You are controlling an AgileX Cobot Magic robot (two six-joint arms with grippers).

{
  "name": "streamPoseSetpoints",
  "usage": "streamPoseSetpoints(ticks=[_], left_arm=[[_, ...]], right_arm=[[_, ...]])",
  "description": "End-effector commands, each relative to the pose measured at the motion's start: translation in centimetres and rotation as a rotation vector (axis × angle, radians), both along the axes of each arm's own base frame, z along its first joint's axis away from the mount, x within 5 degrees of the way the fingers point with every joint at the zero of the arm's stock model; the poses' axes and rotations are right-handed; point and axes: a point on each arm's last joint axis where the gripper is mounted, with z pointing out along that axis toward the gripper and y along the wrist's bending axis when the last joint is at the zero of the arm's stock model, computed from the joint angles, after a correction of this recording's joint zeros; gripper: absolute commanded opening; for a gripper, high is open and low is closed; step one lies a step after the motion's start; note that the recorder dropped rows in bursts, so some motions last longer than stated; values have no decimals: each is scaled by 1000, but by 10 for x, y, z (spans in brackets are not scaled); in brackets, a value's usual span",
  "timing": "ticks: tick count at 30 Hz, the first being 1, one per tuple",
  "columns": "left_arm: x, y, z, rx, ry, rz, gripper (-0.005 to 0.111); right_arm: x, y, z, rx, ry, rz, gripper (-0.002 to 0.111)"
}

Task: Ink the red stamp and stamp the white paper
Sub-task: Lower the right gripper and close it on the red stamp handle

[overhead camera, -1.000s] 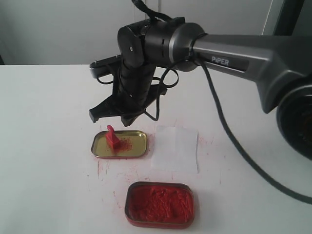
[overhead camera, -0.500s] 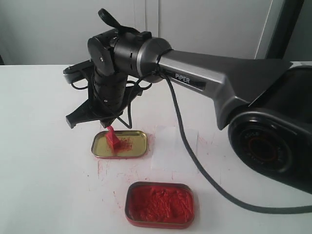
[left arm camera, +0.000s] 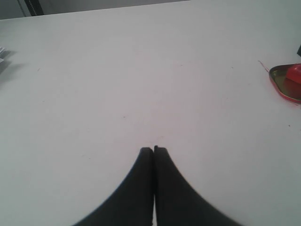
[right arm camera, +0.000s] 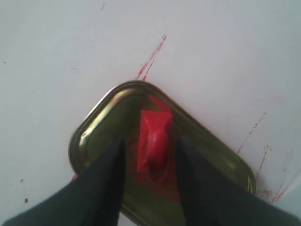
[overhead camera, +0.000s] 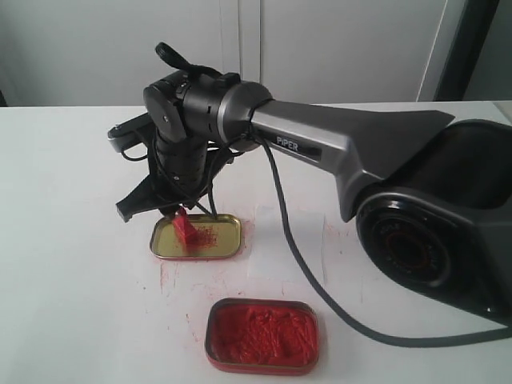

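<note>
The red stamp [overhead camera: 185,229] stands in a shallow gold tin lid [overhead camera: 216,248], handle up. My right gripper [overhead camera: 168,208] hangs just above it. In the right wrist view that gripper [right arm camera: 150,141] is open, one finger on each side of the stamp [right arm camera: 154,134], with a gap on both sides. The white paper [overhead camera: 304,240] lies flat to the right of the lid, partly crossed by the arm's cable. My left gripper [left arm camera: 154,149] is shut on nothing over bare table, with the lid [left arm camera: 282,87] and stamp [left arm camera: 295,73] at the edge of its view.
A rounded rectangular tin of red ink paste [overhead camera: 262,336] sits open near the front edge, in front of the lid and paper. Red smears mark the tabletop [overhead camera: 172,276] around the lid. The right arm's black cable [overhead camera: 320,308] loops over the paper and table.
The right arm has swung left and come down over the gold lid. Its fingers now stand on either side of the stamp. The stamp, lid, paper and ink tin have not moved.
</note>
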Motion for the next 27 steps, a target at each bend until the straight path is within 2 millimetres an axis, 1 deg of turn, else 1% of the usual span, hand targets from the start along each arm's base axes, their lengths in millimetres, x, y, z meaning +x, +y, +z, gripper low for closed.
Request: streamPoseSetpoints(ticks=[1, 9, 20, 23, 24, 27], left_arm=[[0, 0, 0, -9, -5, -3, 0], [0, 0, 0, -9, -5, -3, 0], [0, 0, 0, -9, -5, -3, 0], [0, 0, 0, -9, -5, -3, 0], [0, 0, 0, -9, -5, -3, 0], [0, 0, 0, -9, -5, -3, 0]], right_arm=[[2, 1, -8, -11, -9, 10, 35], [5, 2, -15, -8, -13, 9, 35], [6, 4, -31, -25, 2, 10, 35], [6, 4, -32, -27, 3, 10, 35], [6, 4, -32, -27, 3, 10, 34], [6, 4, -32, -27, 0, 11, 27]])
